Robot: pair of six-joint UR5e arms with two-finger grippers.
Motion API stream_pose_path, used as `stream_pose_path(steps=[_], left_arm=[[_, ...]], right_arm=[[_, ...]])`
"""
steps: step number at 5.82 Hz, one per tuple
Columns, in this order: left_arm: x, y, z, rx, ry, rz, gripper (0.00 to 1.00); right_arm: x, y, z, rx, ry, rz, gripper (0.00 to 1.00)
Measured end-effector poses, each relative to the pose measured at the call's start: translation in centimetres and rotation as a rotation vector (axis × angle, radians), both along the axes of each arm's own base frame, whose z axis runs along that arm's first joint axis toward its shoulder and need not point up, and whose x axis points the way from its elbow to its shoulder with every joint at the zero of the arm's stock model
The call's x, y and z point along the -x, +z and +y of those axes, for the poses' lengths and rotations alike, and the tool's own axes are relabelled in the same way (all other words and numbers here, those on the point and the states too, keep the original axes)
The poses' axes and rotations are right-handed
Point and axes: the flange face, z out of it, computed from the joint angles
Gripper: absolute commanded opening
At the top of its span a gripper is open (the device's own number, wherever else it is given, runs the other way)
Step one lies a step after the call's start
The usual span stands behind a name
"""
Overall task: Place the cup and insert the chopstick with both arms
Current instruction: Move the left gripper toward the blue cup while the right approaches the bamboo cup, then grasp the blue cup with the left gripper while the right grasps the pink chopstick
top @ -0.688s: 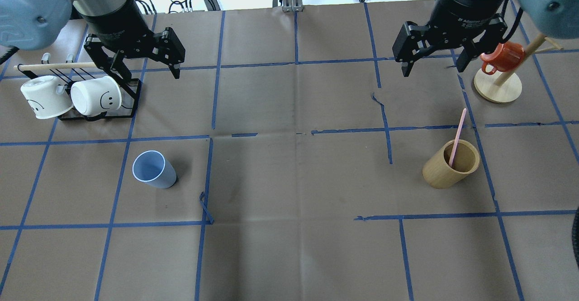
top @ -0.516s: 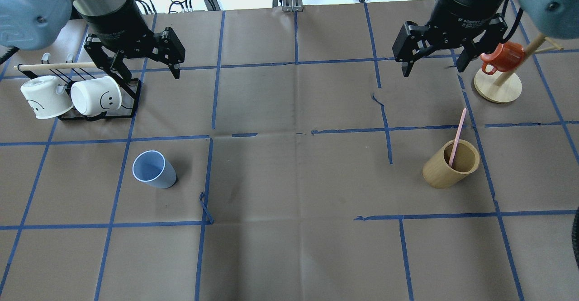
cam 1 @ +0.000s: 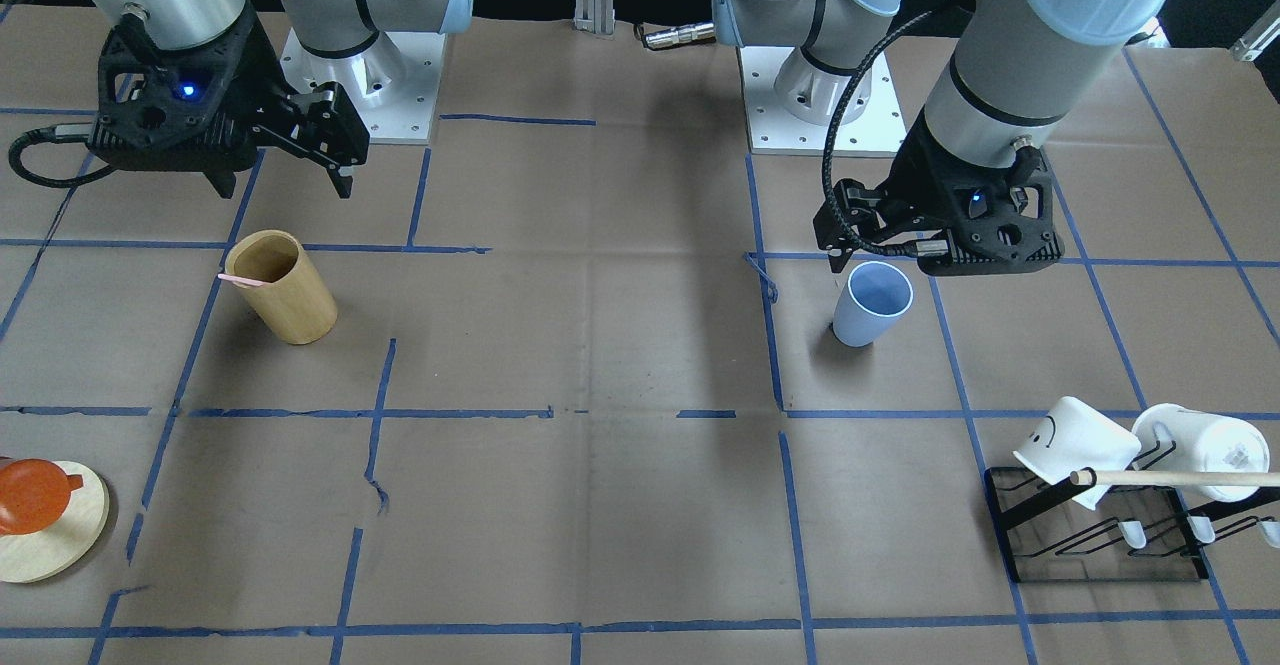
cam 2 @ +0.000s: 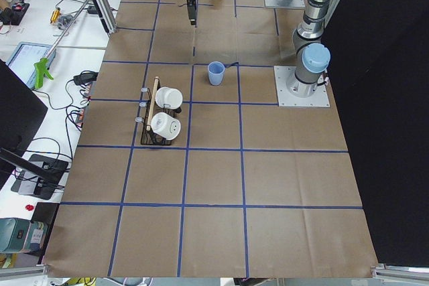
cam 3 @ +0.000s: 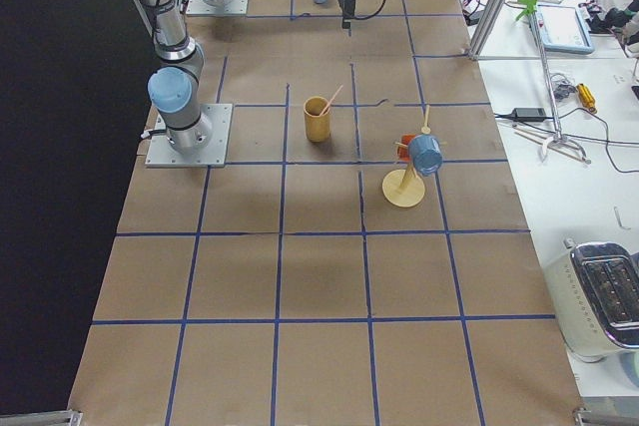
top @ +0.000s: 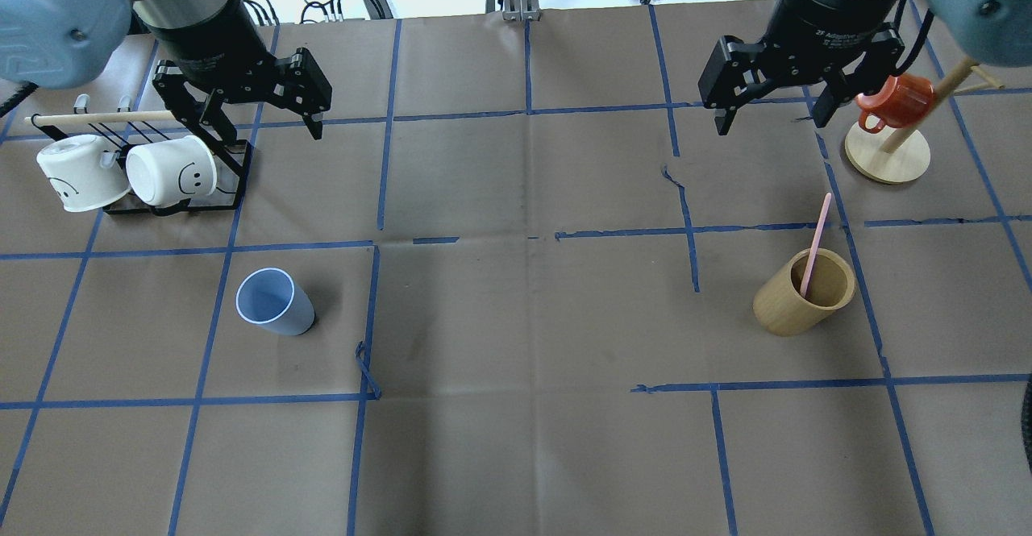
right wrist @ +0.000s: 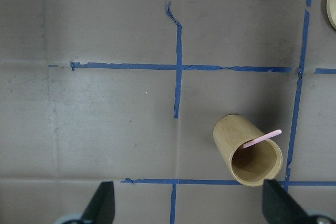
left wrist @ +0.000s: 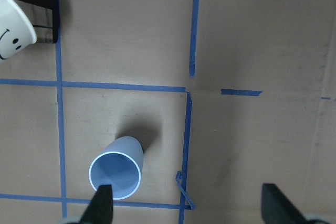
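The pale blue cup (top: 274, 304) stands upright on the left side of the table, also in the left wrist view (left wrist: 116, 170) and the front view (cam 1: 872, 303). One pale pink chopstick (top: 816, 244) leans inside the tan bamboo holder (top: 804, 292) on the right, also in the right wrist view (right wrist: 261, 139). My left gripper (top: 264, 129) is open and empty, high above the table beyond the cup. My right gripper (top: 771, 121) is open and empty, high beyond the holder.
A black rack (top: 173, 189) with two white smiley mugs and a long wooden rod (top: 97, 118) sits at the far left. A wooden mug tree (top: 887, 157) with a red mug (top: 893, 101) stands at the far right. Loose blue tape (top: 367, 367) curls up near the cup.
Both grippers have shifted only very slightly. The cup, holder and chopstick have not moved.
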Motion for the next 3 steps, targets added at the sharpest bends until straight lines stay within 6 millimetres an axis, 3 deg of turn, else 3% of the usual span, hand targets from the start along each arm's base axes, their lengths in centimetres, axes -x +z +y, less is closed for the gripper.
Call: stream_pose_path(steps=[1,2,3], left_arm=[[-0.2,-0.3,-0.1,0.001,-0.005,0.001,0.99],[-0.8,-1.8,0.2,-0.026,-0.032,0.0,0.99],[-1.3,-4.2,0.8,-0.045,-0.064,-0.001,0.99]], right_arm=[[0.7,-0.2,-0.2,-0.006,0.025,0.004,1.0],[3.3,-0.7,-0.6,-0.018,0.067,0.003,1.0],[7.7,-1.6,-0.5,-0.038,0.103,-0.01,1.0]])
